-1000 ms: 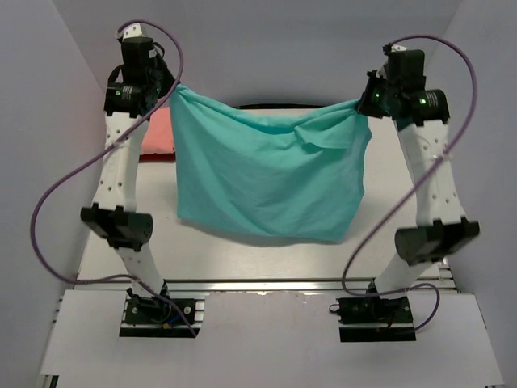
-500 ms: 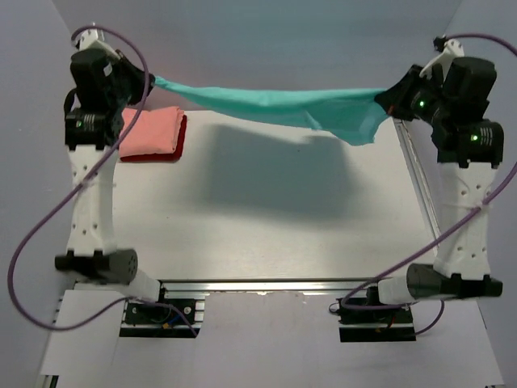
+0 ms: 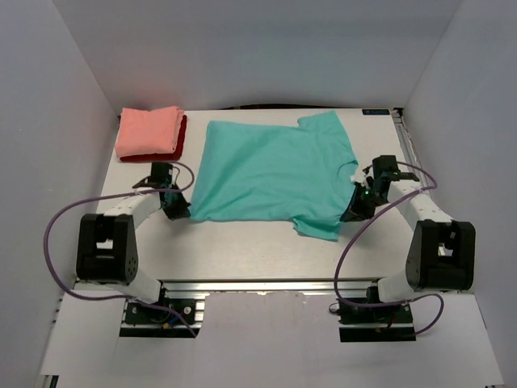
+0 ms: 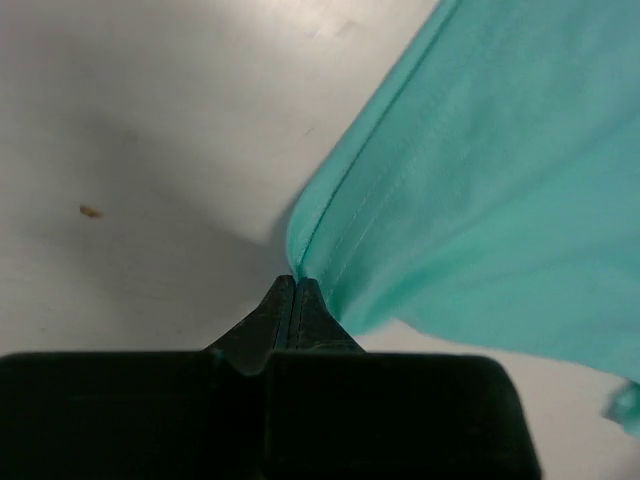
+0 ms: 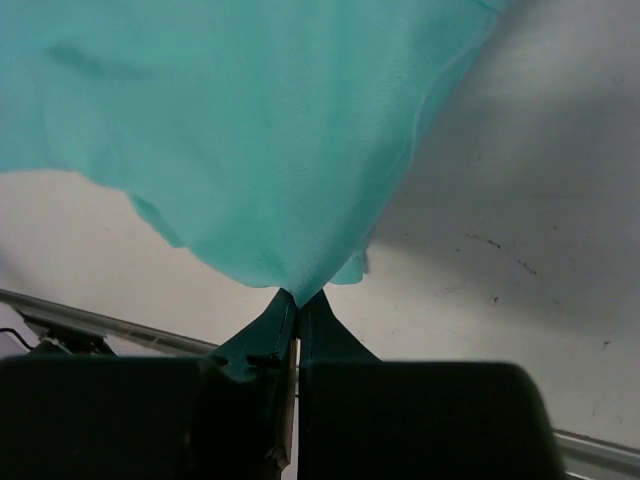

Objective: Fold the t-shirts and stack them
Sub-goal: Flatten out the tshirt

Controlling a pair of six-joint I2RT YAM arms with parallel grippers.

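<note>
Left wrist view shows the left gripper with its jaws pressed together on a hem corner of the teal shirt. The right gripper pinches the shirt's edge near a sleeve in the same way. The shirt lies spread across the middle of the table, its near sleeve a little rumpled. An uneven lift or a snag on letting go could bunch the cloth and skew the fold. Farther off, at the far left, the pink shirt sits folded on the dark red shirt. A wide swing could knock that stack.
</note>
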